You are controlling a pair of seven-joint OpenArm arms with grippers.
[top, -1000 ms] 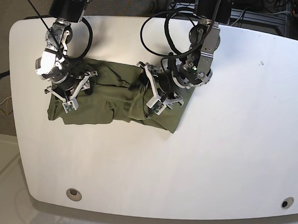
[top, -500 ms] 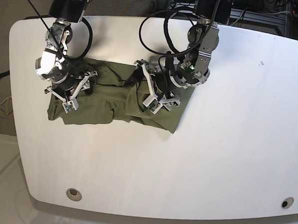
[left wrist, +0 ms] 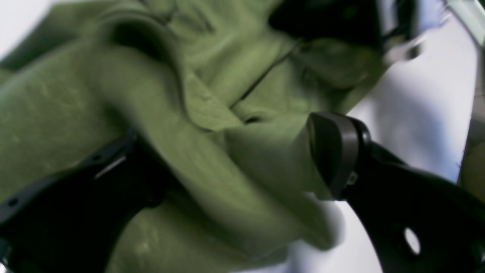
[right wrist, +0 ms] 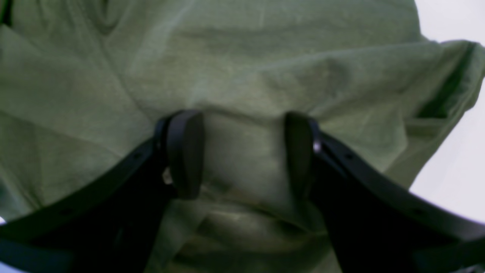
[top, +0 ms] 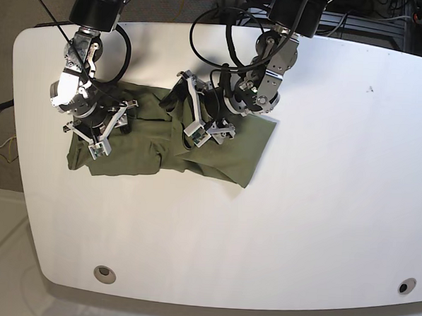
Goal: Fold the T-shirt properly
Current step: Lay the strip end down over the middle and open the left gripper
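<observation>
Nearest me, the front half of the bench [top: 214,229] is bare. The shirt [top: 144,151] lies bunched toward the back-left edge, nowhere near folded. My right gripper [right wrist: 240,153] sits on the shirt's left end, fingers [right wrist: 183,151] apart w/ cloth bulging between, not pinched. My left gripper [left wrist: 242,159] is spread around a thick ridge of fabric mid-shirt, not clamped. Risk as I see it: closing now grabs several layers, so pulling drags the whole bundle or twists it vs. making a clean fold.
</observation>
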